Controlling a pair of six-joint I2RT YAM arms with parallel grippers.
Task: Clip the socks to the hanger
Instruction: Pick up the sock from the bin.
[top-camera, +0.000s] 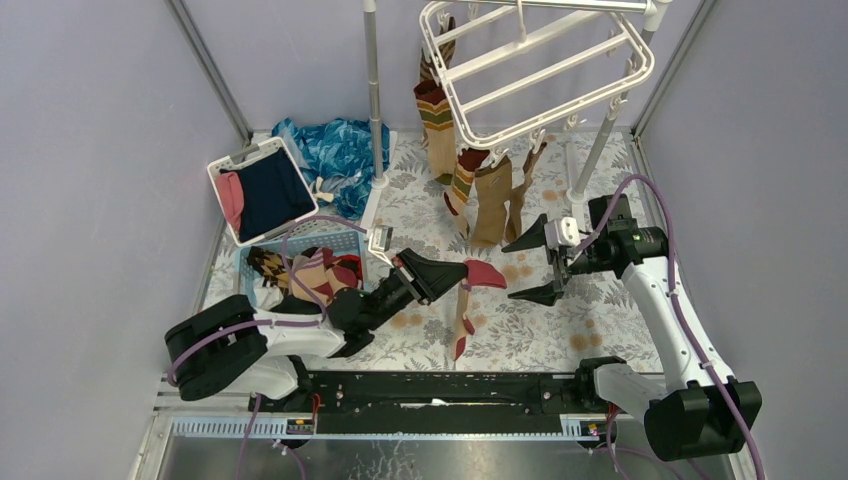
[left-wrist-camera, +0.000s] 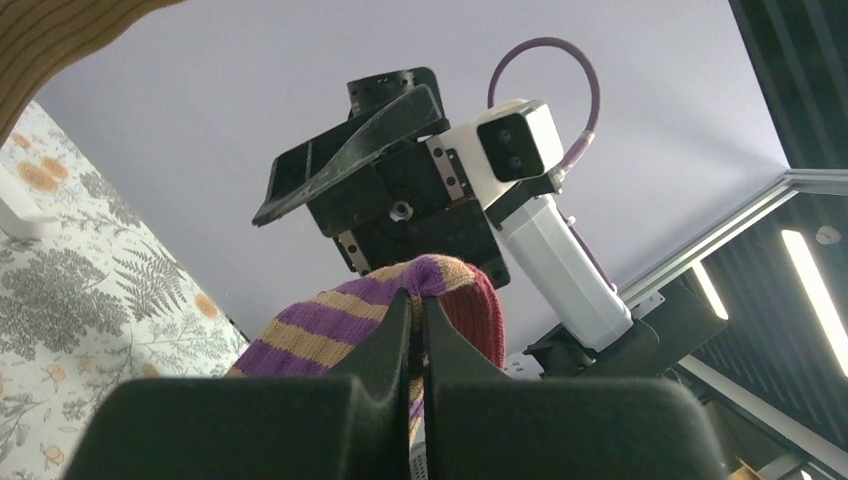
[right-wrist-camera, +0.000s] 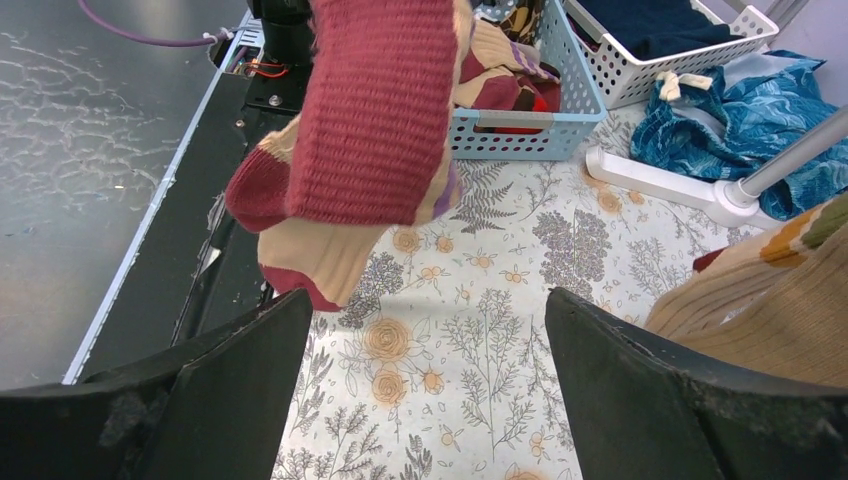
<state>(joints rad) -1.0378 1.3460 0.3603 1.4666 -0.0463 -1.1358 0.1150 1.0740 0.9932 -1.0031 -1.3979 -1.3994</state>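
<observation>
My left gripper (top-camera: 455, 278) (left-wrist-camera: 420, 305) is shut on a sock (top-camera: 470, 295) (left-wrist-camera: 330, 325) with a red cuff and purple and tan stripes, holding it up over the floral cloth. The same sock (right-wrist-camera: 375, 110) dangles just beyond my right gripper's fingers. My right gripper (top-camera: 535, 268) (right-wrist-camera: 425, 330) stands wide open a little to the right of the sock, with nothing between its fingers. The white hanger (top-camera: 540, 70) hangs at the top. Brown and tan socks (top-camera: 490, 195) (right-wrist-camera: 770, 310) are clipped below it, and another banded sock (top-camera: 437, 125) hangs on its left side.
A light blue basket (top-camera: 255, 262) (right-wrist-camera: 530, 130) holding more socks stands at the left. Behind it a white basket (top-camera: 225, 165) (right-wrist-camera: 680, 70) holds navy and pink clothes. A blue patterned cloth (top-camera: 335, 150) lies by the rack pole (top-camera: 375, 100).
</observation>
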